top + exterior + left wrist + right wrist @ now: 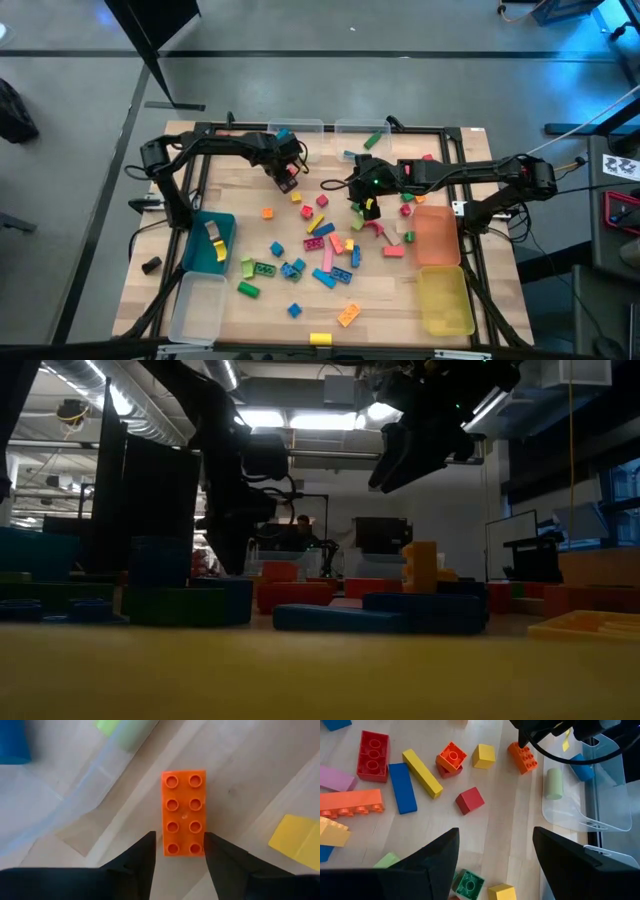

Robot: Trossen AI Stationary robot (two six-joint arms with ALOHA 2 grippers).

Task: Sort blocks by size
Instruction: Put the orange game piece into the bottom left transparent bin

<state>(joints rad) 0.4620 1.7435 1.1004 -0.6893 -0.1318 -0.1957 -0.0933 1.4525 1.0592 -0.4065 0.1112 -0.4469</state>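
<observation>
Where its fingers gape: left hand point(180, 851), open, straddling orange block point(183, 812).

Left gripper point(179, 851): fingers flank the near end of the orange eight-stud brick point(183, 813), jaws apart, bare wood on both long sides.
Beside that brick: clear bin point(60, 815) rim on one side, yellow block point(296, 840) well apart on the other.
Right gripper point(495, 850): hangs open over a bare wood strip; red cube point(469, 800) and yellow bar point(422, 772) lie ahead.
Table centre point(330, 245): blocks crowd it, narrow gaps only.
Near edge: few blocks point(349, 314), open wood.
Sides: blue bin point(207, 242), orange bin point(436, 236), yellow bin point(445, 300) line the edges.
</observation>
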